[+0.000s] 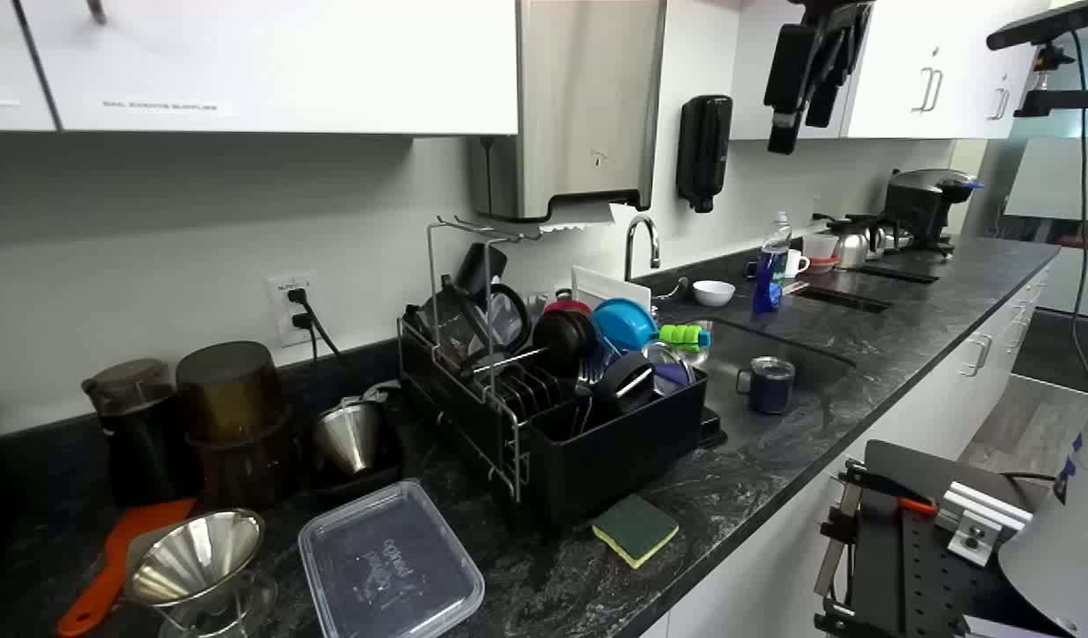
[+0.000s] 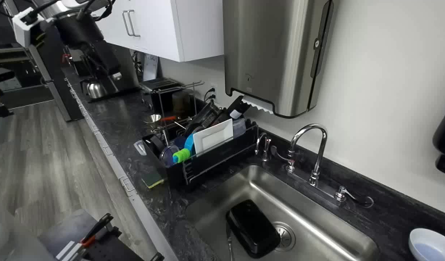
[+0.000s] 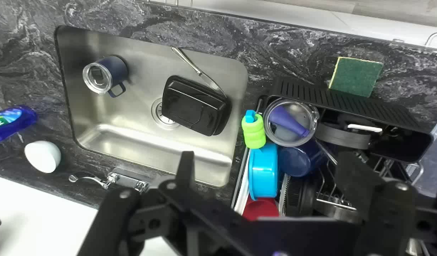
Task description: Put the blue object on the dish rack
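Observation:
The blue object is a navy mug with a clear lid. It stands upright in the sink, at the end away from the rack. It also shows in an exterior view; the mug is out of view in the remaining exterior view. The black dish rack is loaded with dishes and stands beside the sink; it shows in both exterior views. My gripper is open and empty, high above the rack, its fingers wide apart. It also shows in both exterior views.
In the sink lie a black container and a knife. The rack holds a light-blue dish and another navy cup. A faucet, paper towel dispenser, sponge and soap bottle surround it.

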Robot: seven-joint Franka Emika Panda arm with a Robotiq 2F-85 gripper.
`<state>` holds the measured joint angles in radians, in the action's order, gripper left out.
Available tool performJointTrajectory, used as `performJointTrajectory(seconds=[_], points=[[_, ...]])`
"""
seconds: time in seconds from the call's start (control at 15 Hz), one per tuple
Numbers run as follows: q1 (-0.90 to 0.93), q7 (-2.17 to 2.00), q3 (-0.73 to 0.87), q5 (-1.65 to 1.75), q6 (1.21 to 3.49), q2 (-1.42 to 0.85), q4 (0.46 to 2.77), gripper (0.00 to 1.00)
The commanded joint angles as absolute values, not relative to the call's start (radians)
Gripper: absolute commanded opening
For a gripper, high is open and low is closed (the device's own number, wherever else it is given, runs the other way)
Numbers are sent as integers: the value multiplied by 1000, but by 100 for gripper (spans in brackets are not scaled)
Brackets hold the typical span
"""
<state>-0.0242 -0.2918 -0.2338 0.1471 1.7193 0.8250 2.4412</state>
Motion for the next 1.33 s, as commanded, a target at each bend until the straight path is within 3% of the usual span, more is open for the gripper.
performJointTrajectory(seconds=[0.0, 0.53, 1.27], points=[[-9, -301, -224, 156, 1715, 821, 2438, 100], [2, -266, -197, 147, 1728, 813, 2443, 100], [-84, -68, 59, 217, 1899, 645, 2385, 100]])
